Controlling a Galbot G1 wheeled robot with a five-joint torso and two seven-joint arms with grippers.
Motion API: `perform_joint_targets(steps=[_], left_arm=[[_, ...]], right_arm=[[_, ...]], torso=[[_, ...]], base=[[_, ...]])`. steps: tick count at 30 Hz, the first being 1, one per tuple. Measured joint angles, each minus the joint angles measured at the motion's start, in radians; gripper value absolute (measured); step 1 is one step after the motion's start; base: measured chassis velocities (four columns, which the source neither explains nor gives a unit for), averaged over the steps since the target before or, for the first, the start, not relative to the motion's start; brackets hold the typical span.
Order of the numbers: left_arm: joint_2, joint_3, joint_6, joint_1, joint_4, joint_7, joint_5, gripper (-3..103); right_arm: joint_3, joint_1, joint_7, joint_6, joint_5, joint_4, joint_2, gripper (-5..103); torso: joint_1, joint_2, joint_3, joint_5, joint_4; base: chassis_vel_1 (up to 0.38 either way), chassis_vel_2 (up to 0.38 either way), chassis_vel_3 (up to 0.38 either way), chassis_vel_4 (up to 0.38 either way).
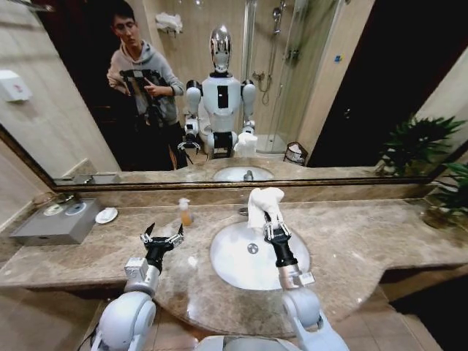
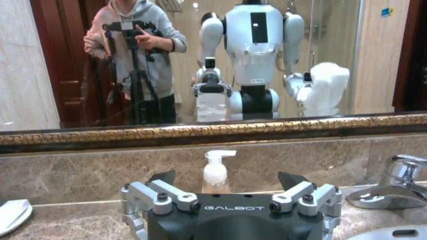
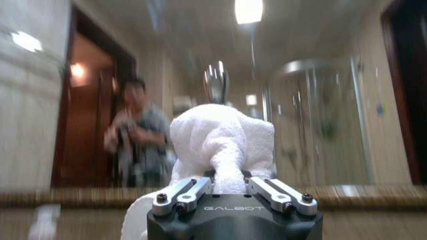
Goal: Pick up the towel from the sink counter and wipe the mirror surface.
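Note:
The white fluffy towel (image 1: 265,203) hangs bunched above the far rim of the basin (image 1: 252,257), a little in front of the mirror (image 1: 351,88). My right gripper (image 1: 273,229) is shut on its lower part. In the right wrist view the towel (image 3: 220,137) rises from between the fingers of the right gripper (image 3: 227,184), facing the mirror (image 3: 320,125). My left gripper (image 1: 162,238) hovers open over the sink counter (image 1: 351,241), left of the basin. The left wrist view has the left gripper (image 2: 227,181) open and empty, pointing at the mirror's bronze frame (image 2: 200,131).
A soap pump bottle (image 1: 185,212) stands by the back wall, straight ahead of the left gripper (image 2: 217,172). The chrome tap (image 2: 393,185) sits behind the basin. A grey tray (image 1: 51,221) and white dish (image 1: 106,215) lie at the far left. A potted plant (image 1: 442,191) stands at the right end.

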Motion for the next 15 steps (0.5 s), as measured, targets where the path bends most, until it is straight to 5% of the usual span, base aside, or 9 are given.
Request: perform_joint_targets(steps=[2,4,5,9,15], left_arm=[[0.000,0.000,0.000,0.000,0.000,0.000,0.000,100],[0.000,-0.001,0.000,0.000,0.000,0.000,0.000,100],[0.000,-0.001,0.000,0.000,0.000,0.000,0.000,100],[0.000,-0.001,0.000,0.000,0.000,0.000,0.000,100],[0.000,0.000,0.000,0.000,0.000,0.000,0.000,100]], right_arm=[[-0.003,-0.017,0.020,-0.063,0.033,0.024,-0.031,14],[-0.013,-0.029,0.086,-0.237,0.131,0.072,-0.108,14],[-0.013,-0.029,0.086,-0.237,0.131,0.072,-0.108,14],[-0.035,0.043,0.218,-0.562,0.398,0.097,-0.249,14],[-0.081,0.162,0.311,-0.707,0.600,0.022,-0.384,14]], torso=[[0.000,0.000,0.000,0.0000,0.0005],[0.000,0.000,0.000,-0.0004,0.0009],[0.000,0.000,0.000,-0.0004,0.0009],[0.000,0.000,0.000,-0.0004,0.0009],[0.000,0.000,0.000,0.0002,0.0004]], base=[[0.056,0.053,-0.030,-0.040],[0.066,0.090,-0.047,-0.043],[0.076,0.090,-0.058,-0.054],[0.040,0.020,-0.022,-0.019],[0.000,0.000,0.000,0.000]])
